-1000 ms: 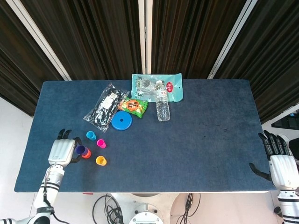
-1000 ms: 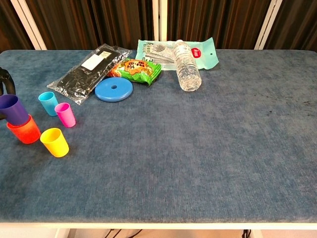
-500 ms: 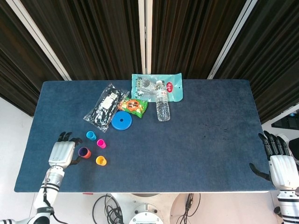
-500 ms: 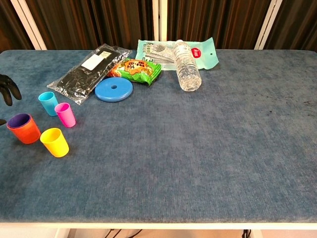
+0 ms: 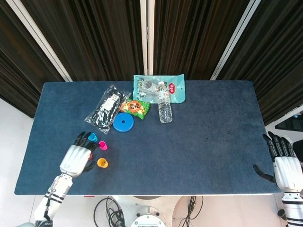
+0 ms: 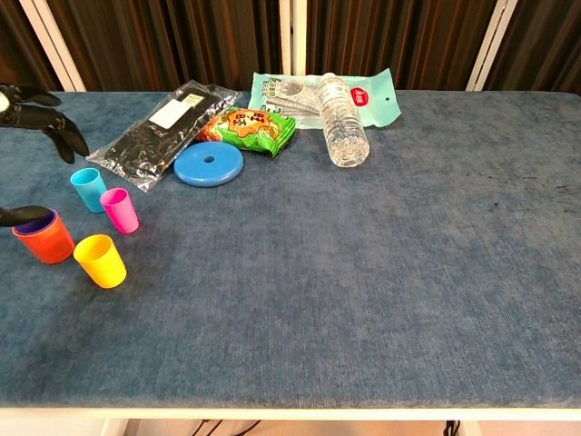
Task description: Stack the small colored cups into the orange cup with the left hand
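We read this as the gap between two stacking steps. The orange cup [image 6: 43, 237] stands near the left front of the surface [image 6: 363, 272] with a purple cup [image 6: 33, 223] nested inside it — only the purple rim shows in the chest view. Three small cups are still loose: the blue cup [image 6: 89, 189], the pink cup [image 6: 120, 210] just beside it, and the yellow cup [image 6: 101, 261] just right of the orange one.

The left hand [image 5: 77, 156] hovers over this cluster, fingers spread and holding nothing; in the head view it covers the orange cup, and its dark fingertips reach toward the blue cup. In the chest view the fingertips [image 6: 56, 127] hang above and left of the blue cup, apart from it. The right hand [image 5: 285, 168] sits off the far right edge of the surface, fingers apart and empty, well away from the work.

Our judgement: one cup is stacked and three remain. The next move calls for lowering the left hand onto one loose cup — blue looks nearest the fingertips — and pinching it without knocking the pink cup next to it. It then has to be carried over the orange cup and set down upright into the purple one.
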Robot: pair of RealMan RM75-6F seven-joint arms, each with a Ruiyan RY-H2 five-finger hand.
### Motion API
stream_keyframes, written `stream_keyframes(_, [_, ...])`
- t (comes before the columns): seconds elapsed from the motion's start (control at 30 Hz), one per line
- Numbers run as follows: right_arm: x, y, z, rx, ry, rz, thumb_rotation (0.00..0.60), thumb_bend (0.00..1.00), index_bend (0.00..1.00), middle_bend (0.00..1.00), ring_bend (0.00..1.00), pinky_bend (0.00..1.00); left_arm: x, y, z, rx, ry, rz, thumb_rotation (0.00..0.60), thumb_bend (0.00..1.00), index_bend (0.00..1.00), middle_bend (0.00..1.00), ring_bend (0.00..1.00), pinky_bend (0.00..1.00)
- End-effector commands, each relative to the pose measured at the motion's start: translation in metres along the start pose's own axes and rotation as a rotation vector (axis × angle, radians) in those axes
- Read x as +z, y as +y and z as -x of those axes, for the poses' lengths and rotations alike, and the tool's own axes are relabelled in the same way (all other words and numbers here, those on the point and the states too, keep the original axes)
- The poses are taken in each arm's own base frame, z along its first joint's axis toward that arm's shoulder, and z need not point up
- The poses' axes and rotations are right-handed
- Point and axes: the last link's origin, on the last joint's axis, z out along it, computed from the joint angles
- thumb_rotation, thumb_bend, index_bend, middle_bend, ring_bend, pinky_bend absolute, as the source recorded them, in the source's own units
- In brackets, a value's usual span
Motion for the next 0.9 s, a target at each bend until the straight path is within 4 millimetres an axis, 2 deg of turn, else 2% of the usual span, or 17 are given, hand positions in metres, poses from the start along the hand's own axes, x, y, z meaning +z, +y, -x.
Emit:
stream_keyframes(0.03, [-0.001, 0.0, 0.0, 0.001, 0.0, 0.0, 0.6, 0.14, 0.0, 0.0, 0.0, 0.0, -0.008, 0.015, 0.021, 0.072, -0.029, 0.118, 0.6, 0.25, 0.3, 0.33, 0.01, 0.0])
stream_keyframes(0.23, [-0.003, 0.003, -0.001, 0.003, 0.0, 0.004, 0.6, 0.14, 0.0, 0.0, 0.0, 0.0, 0.0, 0.017, 0.04, 0.063, -0.074, 0.108, 0.6, 0.25, 0.3, 0.32, 0.01, 0.0])
stream_keyframes(0.43, [-0.004, 0.004, 0.0, 0.006, -0.002, 0.005, 0.6, 0.14, 0.0, 0.0, 0.0, 0.0, 0.009, 0.007, 0.051, 0.101, -0.074, 0.076, 0.6, 0.25, 0.3, 0.32, 0.01, 0.0])
stream_keyframes(0.7, [-0.003, 0.006, 0.001, 0.007, -0.009, 0.012, 0.6, 0.15, 0.0, 0.0, 0.0, 0.0, 0.011, 0.002, 0.057, 0.086, -0.09, 0.057, 0.6, 0.25, 0.32, 0.33, 0.01, 0.0])
stream_keyframes(0.9, [-0.003, 0.006, 0.002, 0.006, -0.011, 0.019, 0.6, 0.15, 0.0, 0.0, 0.0, 0.0, 0.014, 0.002, 0.059, 0.086, -0.078, 0.074, 0.6, 0.25, 0.37, 0.38, 0.01, 0.0])
